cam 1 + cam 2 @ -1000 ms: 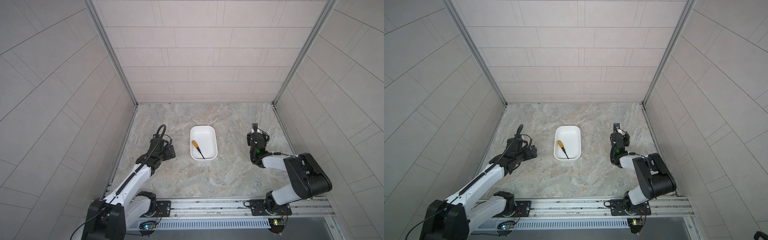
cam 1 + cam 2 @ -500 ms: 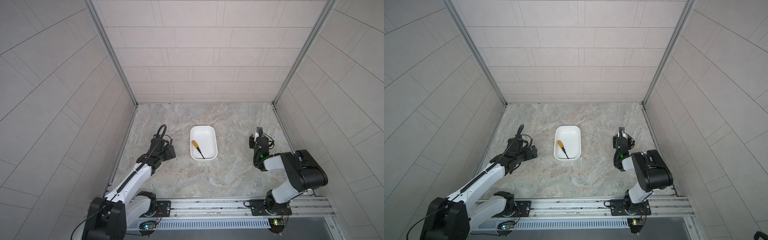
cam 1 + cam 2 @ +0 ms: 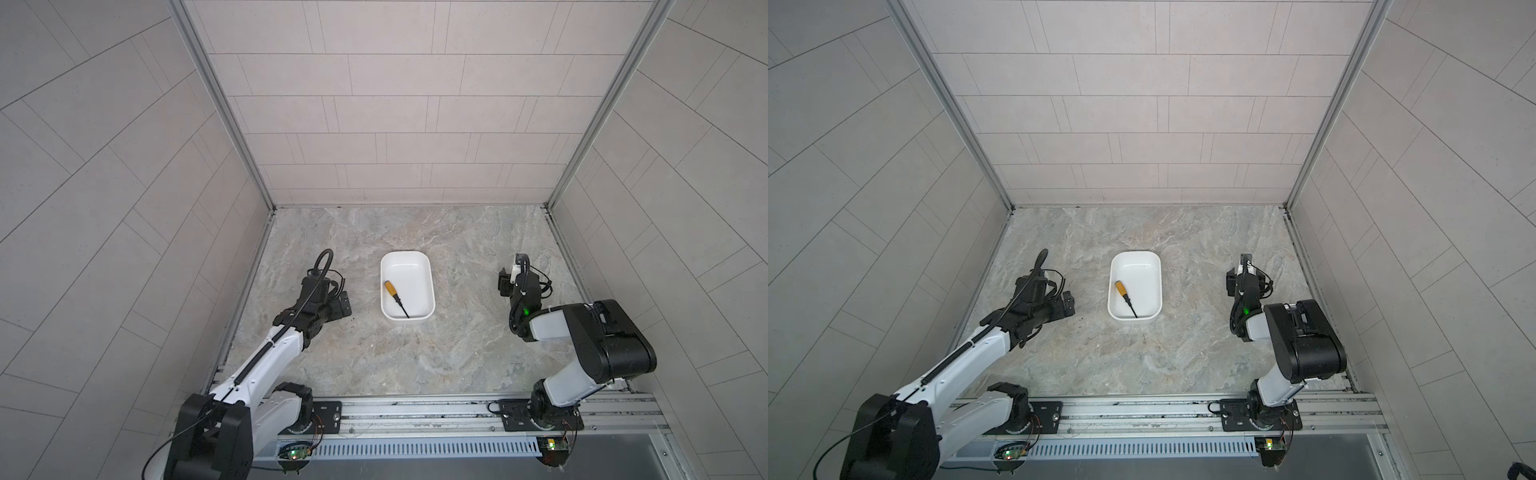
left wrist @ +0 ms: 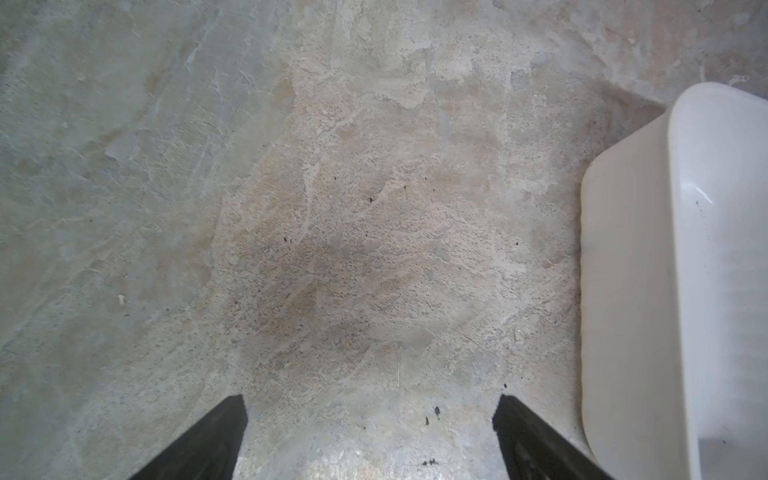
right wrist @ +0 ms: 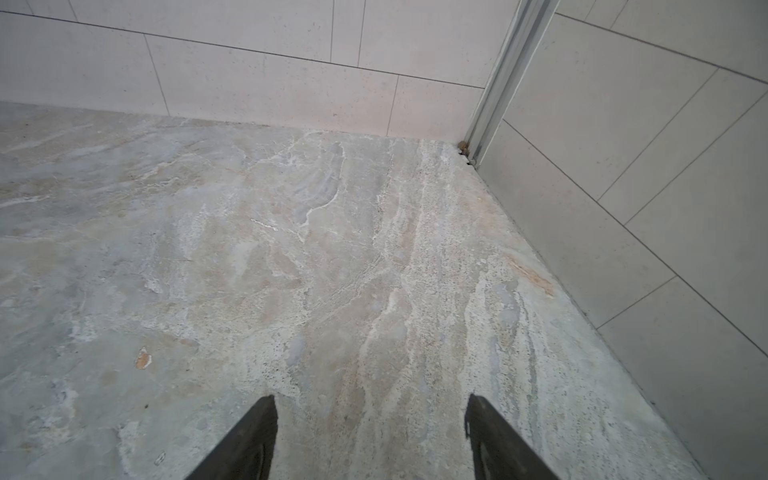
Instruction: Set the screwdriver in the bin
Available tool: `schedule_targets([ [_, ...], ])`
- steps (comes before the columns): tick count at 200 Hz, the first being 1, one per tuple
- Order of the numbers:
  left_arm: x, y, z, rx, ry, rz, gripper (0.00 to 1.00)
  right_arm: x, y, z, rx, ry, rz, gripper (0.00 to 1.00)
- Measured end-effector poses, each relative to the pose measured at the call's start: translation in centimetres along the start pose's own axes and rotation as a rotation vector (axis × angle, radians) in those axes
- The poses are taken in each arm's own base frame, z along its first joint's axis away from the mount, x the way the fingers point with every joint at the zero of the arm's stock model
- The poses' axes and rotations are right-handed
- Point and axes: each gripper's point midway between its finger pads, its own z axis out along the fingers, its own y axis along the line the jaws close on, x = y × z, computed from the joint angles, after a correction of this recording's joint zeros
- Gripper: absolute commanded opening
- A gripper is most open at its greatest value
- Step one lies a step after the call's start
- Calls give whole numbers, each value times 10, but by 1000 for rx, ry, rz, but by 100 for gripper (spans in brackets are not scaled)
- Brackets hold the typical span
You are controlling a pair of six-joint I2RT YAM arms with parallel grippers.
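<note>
The screwdriver (image 3: 395,296) (image 3: 1124,296), with its yellow-orange handle and dark shaft, lies slantwise inside the white bin (image 3: 413,272) (image 3: 1142,270) at mid-table in both top views. My left gripper (image 3: 343,305) (image 3: 1068,306) (image 4: 370,401) hovers low just left of the bin, open and empty. The bin's outer wall (image 4: 623,270) shows at the edge of the left wrist view. My right gripper (image 3: 510,276) (image 3: 1237,274) (image 5: 371,399) stands well to the right of the bin. It points toward the back wall, open, with only bare stone between its fingers.
The stone tabletop (image 3: 415,357) is walled by tiled panels at the back (image 3: 395,124) and both sides. The right side wall (image 5: 623,208) and its corner post (image 5: 498,75) are close to the right gripper. A metal rail (image 3: 415,411) runs along the front edge.
The right arm has folded back a little toward the right wall and its jaws have spread slightly wider. The left arm, bin and screwdriver have not moved.
</note>
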Motion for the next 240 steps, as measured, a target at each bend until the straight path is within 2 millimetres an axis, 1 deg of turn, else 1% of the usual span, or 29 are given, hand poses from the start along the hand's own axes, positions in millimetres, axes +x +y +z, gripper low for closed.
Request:
schedule_targets([
  [14,0,0,0,3,1,0,100,2,4,-2,-33,-3,-2,70],
  [21,0,-1,0,4,2,0,100,3,7,-2,-47,-3,-4,73],
  [22,0,-1,0,4,2,0,100,3,7,-2,-50,-4,-3,77],
  [24,0,-1,0,4,2,0,100,3,7,-3,-52,-4,-4,91],
  [25,0,-1,0,4,2,0,100,3,8,-3,-53,-4,-4,95],
  [26,0,-1,0,5,2,0,100,3,8,-3,-55,-5,-5,97],
  [29,0,-1,0,5,2,0,100,3,9,-3,-59,-6,-5,99],
  [97,0,-1,0,3,2,0,100,-1,9,0,-51,-4,-7,99],
  [127,0,6,-2,-31,-7,-9,100,-1,8,0,-51,-1,-8,99],
  [146,-7,10,-7,-59,-38,-36,100,-1,8,0,-50,-1,-8,99],
  [154,-13,10,-10,-61,-57,-44,100,0,8,0,-51,0,-9,99],
  [167,-29,5,-17,-52,-96,-50,100,0,8,0,-51,2,-9,99],
  [186,-64,-3,-27,-54,-179,-51,100,0,8,0,-51,2,-9,99],
  [201,-92,-2,-32,-103,-233,-49,100,0,8,0,-51,2,-9,99],
  [207,-104,1,-33,-136,-255,-53,100,0,8,0,-51,2,-9,99],
  [219,-125,14,-32,-216,-293,-74,100,0,8,0,-51,2,-9,99],
  [229,-138,33,-30,-298,-313,-104,100,0,8,0,-50,2,-9,99],
  [240,-146,55,-26,-374,-321,-140,100,0,8,0,-50,2,-9,99],
])
